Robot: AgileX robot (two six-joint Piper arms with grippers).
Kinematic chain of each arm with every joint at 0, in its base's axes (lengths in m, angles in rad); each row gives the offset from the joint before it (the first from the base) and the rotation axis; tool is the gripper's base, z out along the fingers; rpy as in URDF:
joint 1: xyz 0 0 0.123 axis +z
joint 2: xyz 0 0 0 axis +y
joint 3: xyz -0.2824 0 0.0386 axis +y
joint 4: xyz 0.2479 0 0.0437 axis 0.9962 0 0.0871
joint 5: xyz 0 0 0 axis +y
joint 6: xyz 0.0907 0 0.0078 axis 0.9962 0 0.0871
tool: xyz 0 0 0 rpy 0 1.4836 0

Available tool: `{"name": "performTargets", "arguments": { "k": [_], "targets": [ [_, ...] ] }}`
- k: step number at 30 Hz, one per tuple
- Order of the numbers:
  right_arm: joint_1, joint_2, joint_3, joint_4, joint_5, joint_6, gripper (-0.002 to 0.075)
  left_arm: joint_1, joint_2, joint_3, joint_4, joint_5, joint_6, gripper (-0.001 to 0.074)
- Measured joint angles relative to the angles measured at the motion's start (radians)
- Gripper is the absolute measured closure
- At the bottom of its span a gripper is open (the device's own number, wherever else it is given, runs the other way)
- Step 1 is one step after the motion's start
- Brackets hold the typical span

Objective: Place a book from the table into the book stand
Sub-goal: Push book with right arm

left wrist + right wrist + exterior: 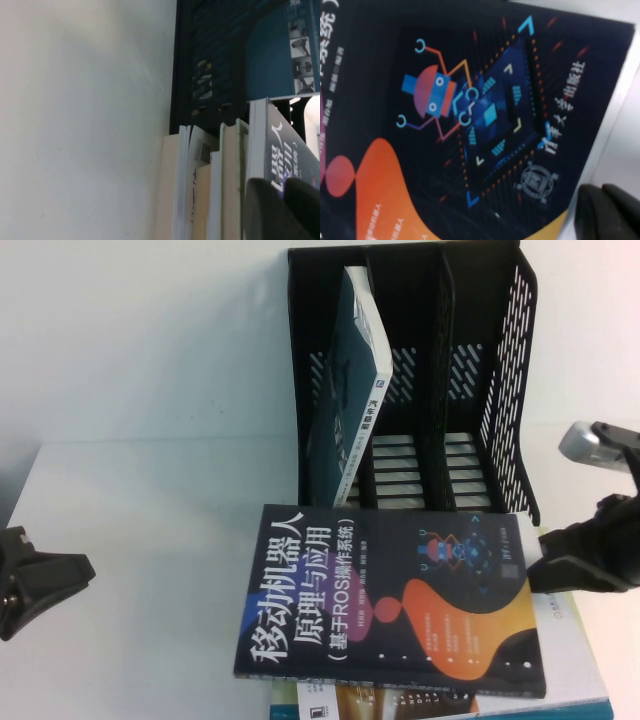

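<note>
Bright, even overhead light, washed-out white table (150, 540), soft shadows, wrist views blurred and dimmer

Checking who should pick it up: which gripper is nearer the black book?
Right. The right gripper sits at the black book's right edge, by the robot graphic. The left gripper waits off to the book's left, bare table between them.
</note>
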Motion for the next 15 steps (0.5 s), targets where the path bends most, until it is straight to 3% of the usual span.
{"name": "performTargets", "arguments": {
  "k": [3,11,15],
  "targets": [
    [0.046,0.011,-0.008,0.0,-0.028,-0.008,0.0729,0.0,0.0,0.0,0.0,-0.002,-0.007,0.0588],
    [0.108,0.029,-0.016,0.018,-0.064,-0.017,0.0729,0.0,0.057,0.0,0.002,0.081,-0.029,0.0197],
    [0.108,0.029,-0.016,0.018,-0.064,-0.017,0.0729,-0.015,0.15,0.0,-0.047,0.157,0.073,0.0146]
  ]
}}
